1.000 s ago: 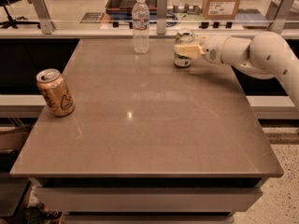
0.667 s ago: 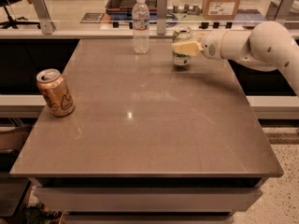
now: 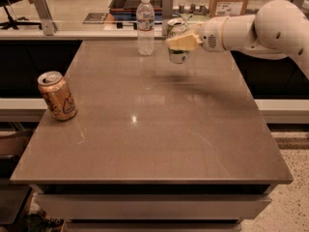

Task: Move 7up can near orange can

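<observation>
The 7up can (image 3: 179,55), white and green with a silver top, hangs in the air above the far part of the table, lifted off the surface. My gripper (image 3: 180,40) comes in from the right and is shut on the can, its cream fingers (image 3: 183,42) clamped across the can's upper half. The orange can (image 3: 57,95), orange-gold with dark script, stands upright near the table's left edge, far to the left of the gripper and nearer the front.
A clear plastic water bottle (image 3: 145,26) stands upright at the far edge of the brown table (image 3: 159,129), just left of the held can. A ledge with posts and boxes runs behind the table.
The gripper has lifted the 7up can off the table and carried it to the left, closer to the water bottle. The orange can and the bottle have not moved.
</observation>
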